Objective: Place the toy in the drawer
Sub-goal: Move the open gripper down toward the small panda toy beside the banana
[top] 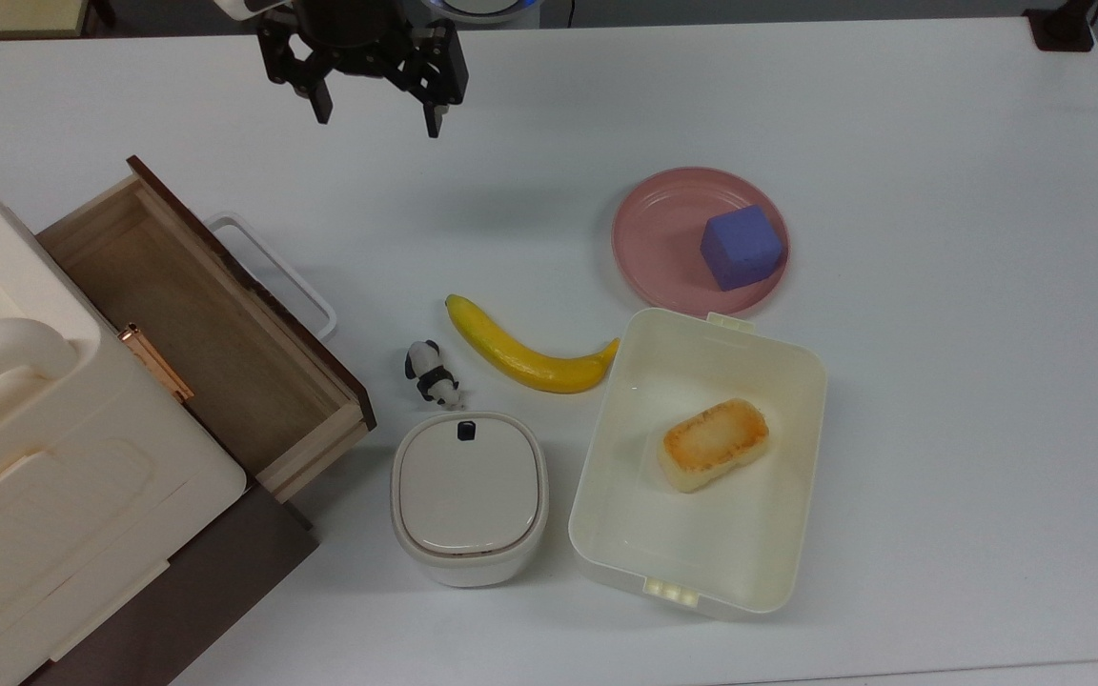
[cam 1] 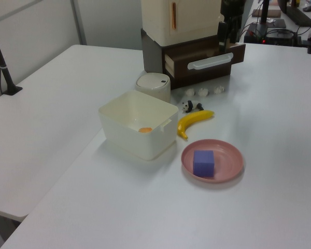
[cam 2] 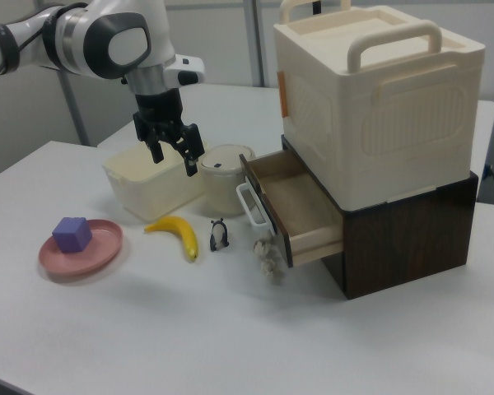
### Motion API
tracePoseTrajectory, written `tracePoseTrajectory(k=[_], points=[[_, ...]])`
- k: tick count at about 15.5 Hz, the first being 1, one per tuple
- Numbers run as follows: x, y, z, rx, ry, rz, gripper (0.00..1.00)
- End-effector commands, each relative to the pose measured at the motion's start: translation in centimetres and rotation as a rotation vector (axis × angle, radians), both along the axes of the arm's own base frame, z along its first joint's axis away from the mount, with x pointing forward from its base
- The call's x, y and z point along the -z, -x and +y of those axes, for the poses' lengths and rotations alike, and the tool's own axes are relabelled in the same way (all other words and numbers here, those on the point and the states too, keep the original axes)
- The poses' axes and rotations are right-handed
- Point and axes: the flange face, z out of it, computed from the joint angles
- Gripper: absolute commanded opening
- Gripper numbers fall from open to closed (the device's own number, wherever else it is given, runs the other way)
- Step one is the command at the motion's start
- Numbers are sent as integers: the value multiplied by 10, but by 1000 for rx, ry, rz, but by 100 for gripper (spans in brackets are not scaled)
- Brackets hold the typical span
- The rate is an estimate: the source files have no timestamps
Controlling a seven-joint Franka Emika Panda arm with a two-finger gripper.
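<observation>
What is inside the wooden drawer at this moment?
The drawer is pulled open, and the bare wooden bottom that shows holds nothing. Its rear part lies under the cream box, so that part cannot be seen. The toy stands on the table.

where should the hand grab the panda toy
Grip the toy across its narrow body, coming straight down from above. It is small and low, with the banana and lidded bin close beside it, so a side approach looks cramped.

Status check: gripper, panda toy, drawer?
Gripper open, empty, high above table. Toy upright between banana and lidded bin. Drawer open, empty. Banana crowds toy.
</observation>
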Motion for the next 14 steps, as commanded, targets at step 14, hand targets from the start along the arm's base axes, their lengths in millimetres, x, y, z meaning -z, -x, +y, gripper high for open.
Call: tracePoseTrajectory(k=[14], points=[[43, -23, 21, -289, -27, 19, 100]])
